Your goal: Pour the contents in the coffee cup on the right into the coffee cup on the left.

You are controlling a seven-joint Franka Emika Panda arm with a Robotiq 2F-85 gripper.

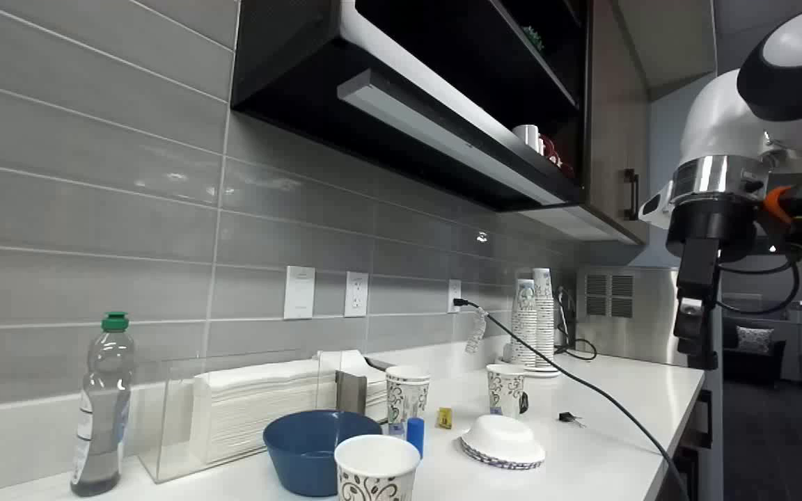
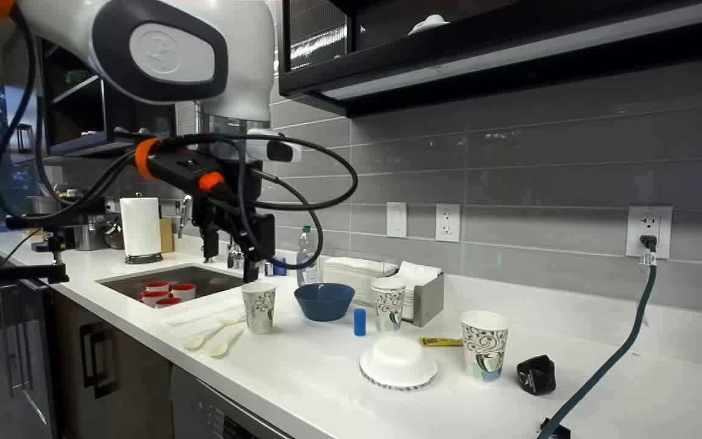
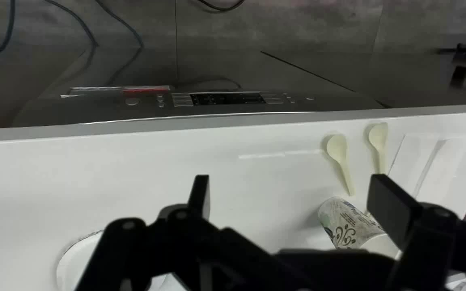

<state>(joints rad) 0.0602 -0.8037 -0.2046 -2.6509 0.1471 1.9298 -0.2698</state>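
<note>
Three patterned paper coffee cups stand upright on the white counter. The left cup [image 2: 259, 308] also shows in an exterior view [image 1: 375, 480] and in the wrist view [image 3: 348, 224]. The middle cup [image 2: 389, 305], beside the napkin holder, also shows in an exterior view [image 1: 406, 400]. The right cup [image 2: 485, 344] also shows in an exterior view [image 1: 505, 390]. What the cups hold cannot be seen. My gripper [image 3: 289, 190] is open and empty, pointing down above the counter. In an exterior view the gripper [image 2: 233, 259] appears just above the left cup, but apart from it.
A blue bowl [image 2: 325, 302], blue cylinder [image 2: 359, 322], upturned white paper bowls [image 2: 398, 361], yellow packet [image 2: 441, 342] and black item [image 2: 536, 374] stand among the cups. Spoons [image 2: 226, 340] lie near the front edge. A cable [image 2: 622, 347] crosses the counter. Cabinets [image 1: 470, 139] overhang it.
</note>
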